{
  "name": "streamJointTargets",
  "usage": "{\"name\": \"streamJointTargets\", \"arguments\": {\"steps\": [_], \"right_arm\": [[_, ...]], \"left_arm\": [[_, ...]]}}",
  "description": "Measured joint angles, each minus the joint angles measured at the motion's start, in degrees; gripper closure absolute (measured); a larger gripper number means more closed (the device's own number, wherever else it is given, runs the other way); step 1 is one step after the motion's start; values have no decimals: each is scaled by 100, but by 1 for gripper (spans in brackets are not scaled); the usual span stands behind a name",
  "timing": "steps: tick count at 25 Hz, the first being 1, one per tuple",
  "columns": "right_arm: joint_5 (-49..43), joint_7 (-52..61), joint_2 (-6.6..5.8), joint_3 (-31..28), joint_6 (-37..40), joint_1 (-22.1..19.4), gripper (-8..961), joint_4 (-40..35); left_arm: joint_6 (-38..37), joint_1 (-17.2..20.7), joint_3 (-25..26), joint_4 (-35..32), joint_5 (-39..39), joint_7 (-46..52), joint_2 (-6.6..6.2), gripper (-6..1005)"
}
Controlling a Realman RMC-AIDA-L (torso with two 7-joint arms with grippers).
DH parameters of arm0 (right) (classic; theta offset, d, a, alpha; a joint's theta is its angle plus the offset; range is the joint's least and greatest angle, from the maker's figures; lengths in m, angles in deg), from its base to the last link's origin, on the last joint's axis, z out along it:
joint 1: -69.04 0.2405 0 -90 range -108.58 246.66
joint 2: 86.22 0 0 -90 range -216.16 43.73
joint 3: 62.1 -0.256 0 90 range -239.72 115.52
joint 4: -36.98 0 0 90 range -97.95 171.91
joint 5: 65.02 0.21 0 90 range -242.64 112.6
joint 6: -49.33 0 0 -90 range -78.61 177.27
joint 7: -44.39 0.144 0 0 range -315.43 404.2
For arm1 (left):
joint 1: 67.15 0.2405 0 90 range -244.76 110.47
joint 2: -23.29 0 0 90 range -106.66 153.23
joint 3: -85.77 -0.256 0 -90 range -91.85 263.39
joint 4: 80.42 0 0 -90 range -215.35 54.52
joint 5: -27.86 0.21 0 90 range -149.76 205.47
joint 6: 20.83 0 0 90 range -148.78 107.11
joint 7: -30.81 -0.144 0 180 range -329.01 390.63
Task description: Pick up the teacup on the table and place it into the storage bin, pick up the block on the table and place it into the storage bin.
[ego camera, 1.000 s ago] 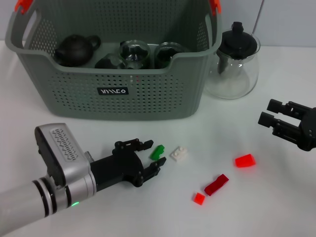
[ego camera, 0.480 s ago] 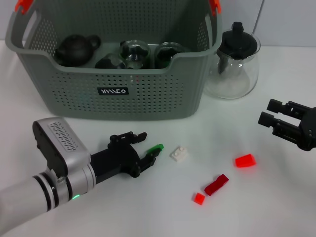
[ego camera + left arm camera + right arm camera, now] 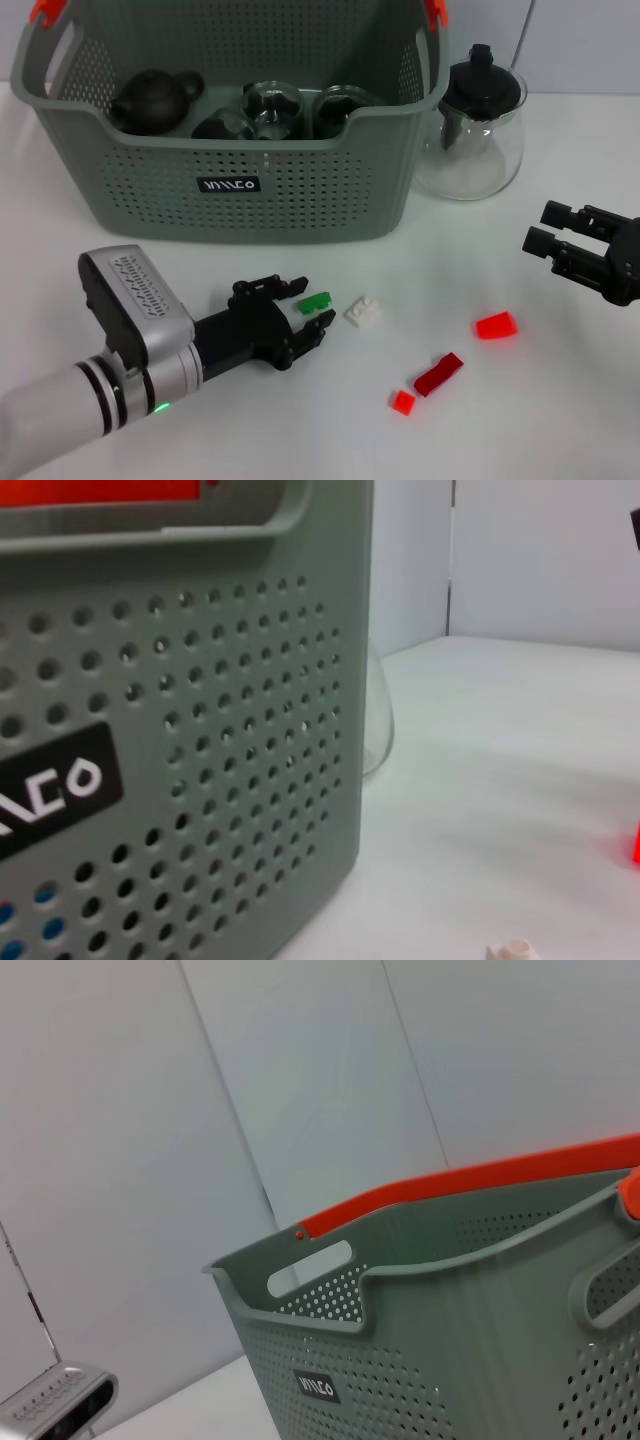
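Left gripper (image 3: 306, 318) low on desk (image 3: 300, 420), jaws open around green block (image 3: 314, 300), in front of storage bin (image 3: 240, 150). Risk: small slick plastic, pinch may be shallow, could twist out during lift over tall perforated wall. White block (image 3: 363, 313) just beside, may get nudged. Right gripper (image 3: 545, 240) parked right, jaws apart, empty.

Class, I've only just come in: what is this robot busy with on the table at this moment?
The left gripper has its fingers open around a small green block, low over the table in front of the storage bin. The bin already holds a dark teapot and glass cups. A white block and three red blocks lie loose nearby. The right gripper hangs idle at the right, near the glass pot.
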Motion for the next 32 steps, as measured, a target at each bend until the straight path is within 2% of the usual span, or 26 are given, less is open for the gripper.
{"name": "streamJointTargets", "arguments": {"steps": [12, 21, 23, 27, 32], "right_arm": [[-1, 0, 0, 0, -9, -28, 360, 0], [-1, 0, -5, 0, 10, -60, 360, 0], [-1, 0, -8, -1, 12, -61, 360, 0], [-1, 0, -9, -9, 12, -58, 360, 0], [-1, 0, -9, -9, 12, -46, 360, 0]], "left_arm": [[95, -20, 10, 32, -20, -97, 0, 575], [11, 22, 25, 9, -15, -77, -23, 838], [-146, 93, 26, -33, -13, -1, -45, 838], [-522, 368, -129, -517, 40, 681, -65, 839], [-1449, 1019, -448, -1749, 81, 2105, -124, 839]]}}
